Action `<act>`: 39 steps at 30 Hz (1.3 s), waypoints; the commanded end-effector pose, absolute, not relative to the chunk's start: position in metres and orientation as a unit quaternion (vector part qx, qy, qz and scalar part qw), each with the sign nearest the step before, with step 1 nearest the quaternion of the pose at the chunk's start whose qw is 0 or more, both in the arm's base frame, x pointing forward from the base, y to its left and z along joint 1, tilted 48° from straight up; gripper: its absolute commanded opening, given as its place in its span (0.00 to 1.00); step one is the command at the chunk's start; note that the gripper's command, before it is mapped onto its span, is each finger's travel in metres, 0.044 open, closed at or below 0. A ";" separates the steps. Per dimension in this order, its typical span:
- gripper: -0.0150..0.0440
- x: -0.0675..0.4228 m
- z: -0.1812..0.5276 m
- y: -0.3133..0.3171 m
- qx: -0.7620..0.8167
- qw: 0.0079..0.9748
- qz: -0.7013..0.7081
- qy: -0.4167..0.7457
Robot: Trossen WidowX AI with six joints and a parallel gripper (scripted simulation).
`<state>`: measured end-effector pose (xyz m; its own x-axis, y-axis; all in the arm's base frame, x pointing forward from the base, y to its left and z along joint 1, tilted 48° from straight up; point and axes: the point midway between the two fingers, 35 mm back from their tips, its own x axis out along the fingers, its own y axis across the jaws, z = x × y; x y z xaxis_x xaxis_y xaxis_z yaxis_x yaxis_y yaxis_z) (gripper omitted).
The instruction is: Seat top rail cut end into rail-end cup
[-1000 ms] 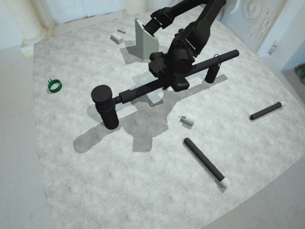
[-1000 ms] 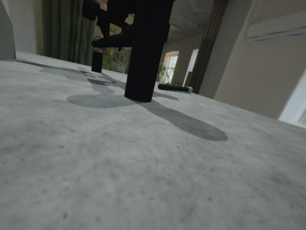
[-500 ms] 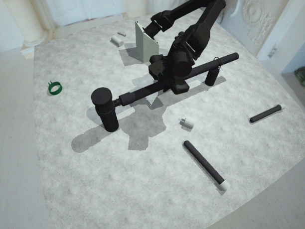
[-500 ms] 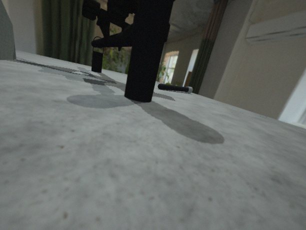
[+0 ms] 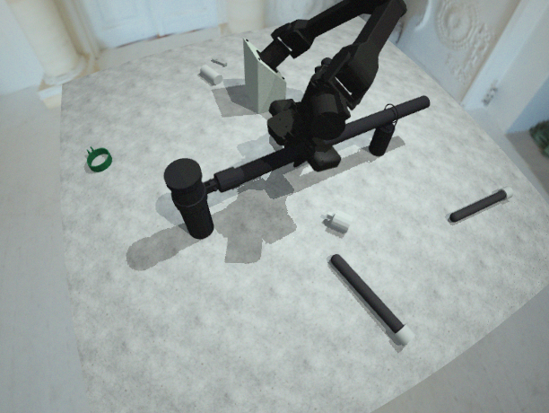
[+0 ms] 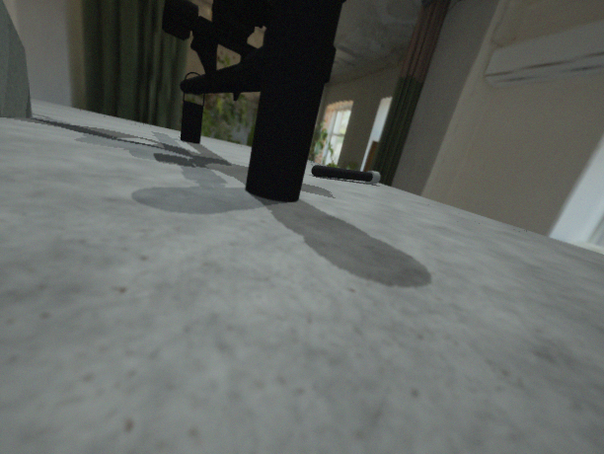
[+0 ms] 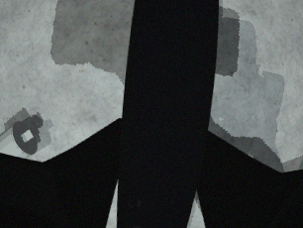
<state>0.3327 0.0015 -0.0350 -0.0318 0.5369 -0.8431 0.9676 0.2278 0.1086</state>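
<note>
The hand was clamped on the rail near its middle, fingers closed around the dark tube and not fully shut because of it. The rail ran level above the tabletop, its far end passing through the loop cap on the small post. Its cut end met the cup hanging from the band high on the big post, just under the post cap. From the top view the end looked to be inside the cup, though how deep could not be told.

Several things could go wrong from there. If the end was only part-way in, opening the hand would likely leave the rail short of seated, or let it slip back out. Pushing further at a slight angle could jam the end against the cup's lip and drag the band down the post. Pushing too hard could tip the big post. On release, fingers opening too little would probably keep brushing the rail, and a careless lift might pull it out again.
</note>
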 end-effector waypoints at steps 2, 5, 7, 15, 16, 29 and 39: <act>0.25 0.336 -0.035 -0.006 0.564 0.415 -0.266 0.662; 0.25 0.336 -0.035 -0.007 0.564 0.415 -0.266 0.662; 0.25 0.336 -0.035 -0.007 0.564 0.415 -0.266 0.662; 0.25 0.333 -0.035 0.001 0.563 0.407 -0.262 0.671; 0.25 0.333 -0.035 0.001 0.563 0.407 -0.262 0.671; 0.25 0.335 -0.037 -0.003 0.563 0.407 -0.262 0.670; 0.25 0.338 -0.037 -0.009 0.563 0.407 -0.262 0.670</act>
